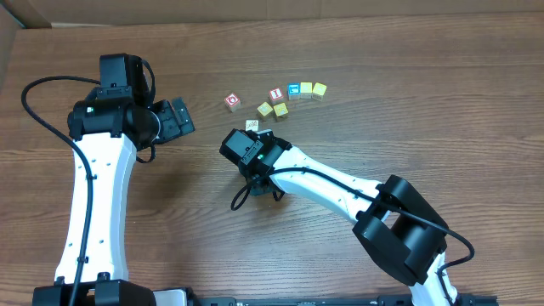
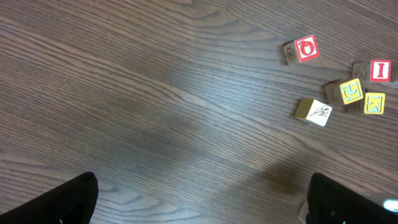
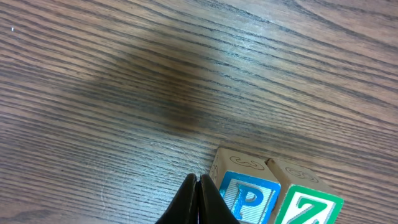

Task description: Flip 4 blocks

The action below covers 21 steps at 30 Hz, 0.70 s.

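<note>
P block (image 3: 249,198) touching Z block (image 3: 309,208); right pincer (image 3: 198,202) just beside P block.

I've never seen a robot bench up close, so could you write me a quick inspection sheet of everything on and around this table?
Surface: brown wood-grain table, flat.
Job's things: red "O" wooden cube and whitish picture cube, standing apart; blue "P" wooden cube and green "Z" wooden cube, side by side.
Clutter: red "1" wooden cube, yellow wooden cubes near it.
Grippers: left gripper jaws wide open, empty; right gripper jaws shut, empty, tips beside the "P" cube.
Cables: black cables looping beside both arms.
Surroundings: pale cardboard beyond the table's far edge.
</note>
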Motion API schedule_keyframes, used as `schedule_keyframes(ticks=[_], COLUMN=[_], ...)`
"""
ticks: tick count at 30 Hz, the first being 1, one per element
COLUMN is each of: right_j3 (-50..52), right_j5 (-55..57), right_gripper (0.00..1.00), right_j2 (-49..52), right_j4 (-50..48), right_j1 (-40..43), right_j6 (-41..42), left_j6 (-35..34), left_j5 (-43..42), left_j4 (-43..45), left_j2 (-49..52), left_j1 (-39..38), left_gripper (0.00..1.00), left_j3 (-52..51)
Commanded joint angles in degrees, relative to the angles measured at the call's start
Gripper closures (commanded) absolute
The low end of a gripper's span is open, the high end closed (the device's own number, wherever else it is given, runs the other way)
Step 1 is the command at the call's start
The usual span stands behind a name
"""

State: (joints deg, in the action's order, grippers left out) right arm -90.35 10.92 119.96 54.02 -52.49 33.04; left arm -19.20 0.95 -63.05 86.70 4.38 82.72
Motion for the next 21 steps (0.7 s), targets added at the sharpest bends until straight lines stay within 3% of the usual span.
schedule_keyframes(ticks=[1,21], right_j3=[0.42,0.42], right_j5=[0.61,0.44], right_gripper=[0.96,0.96], right_j2=[0.13,0.94], right_j4=[-0.57,0.81], right_j1=[0.09,0.11], right_j6=[0.61,-0.04], left_j6=[-0.52,-0.52], left_j5=[0.57,0.57], left_j4=[-0.09,-0.09], left_j2=[0.48,0.48], left_j1=[0.11,0.11], left_gripper=[0.0,0.0], left_j3=[0.63,0.63])
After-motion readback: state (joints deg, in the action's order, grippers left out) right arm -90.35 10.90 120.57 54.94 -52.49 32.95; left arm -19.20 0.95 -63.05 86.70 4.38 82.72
